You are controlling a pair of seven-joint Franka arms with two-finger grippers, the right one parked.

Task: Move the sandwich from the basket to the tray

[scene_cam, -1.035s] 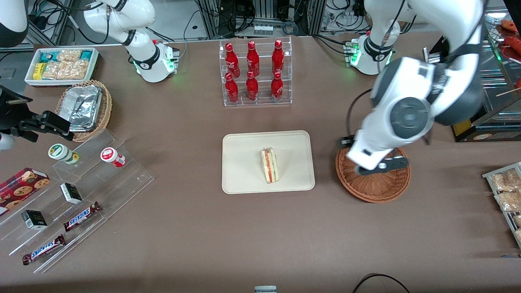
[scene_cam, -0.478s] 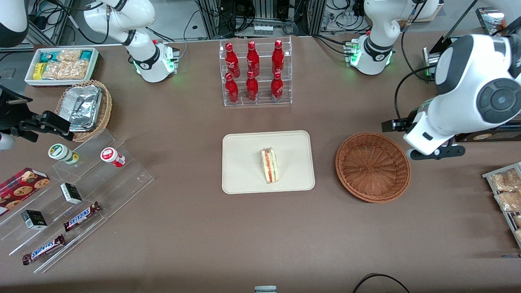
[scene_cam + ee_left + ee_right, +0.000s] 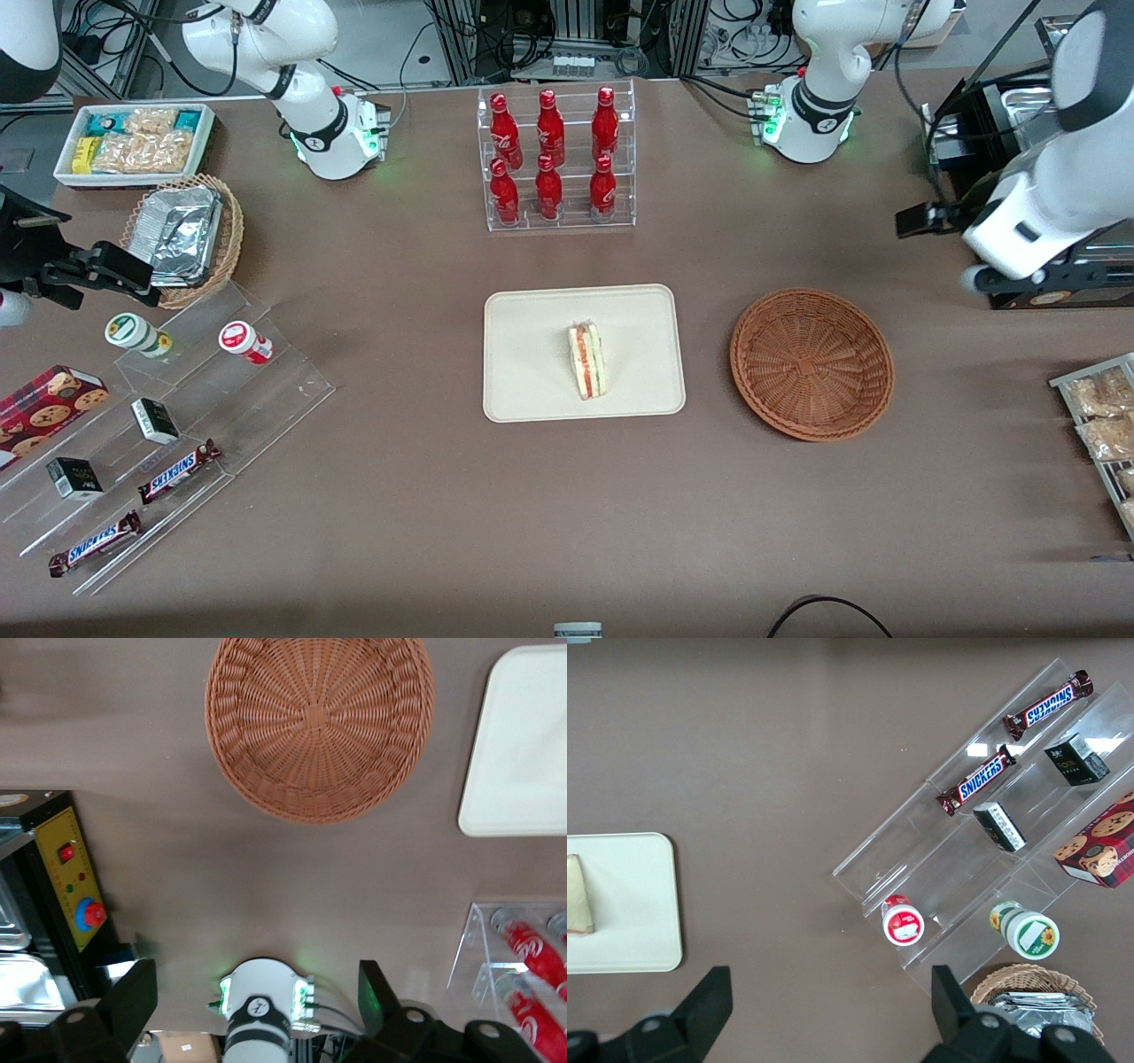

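The sandwich (image 3: 586, 361) lies on the cream tray (image 3: 532, 372) at the table's middle, filling edge up; its tip also shows in the right wrist view (image 3: 578, 895) on the tray (image 3: 638, 904). The reddish-brown basket (image 3: 811, 363) stands beside the tray toward the working arm's end and holds nothing. The left wrist view looks down on the basket (image 3: 319, 722) and a tray corner (image 3: 523, 753). My left gripper (image 3: 1019, 282) is open and empty. It hangs high, past the basket toward the working arm's end and farther from the front camera. Its fingers (image 3: 133, 1001) stand wide apart.
A clear rack of red bottles (image 3: 554, 159) stands farther from the front camera than the tray. A black control box (image 3: 1045, 292) sits by my gripper. Snack packets (image 3: 1103, 412) lie at the working arm's end. Acrylic steps with candy bars (image 3: 159, 425) lie toward the parked arm's end.
My left gripper has left the place over the basket and swung up toward the working arm's end, farther from the front camera. The sandwich has stayed on the tray.
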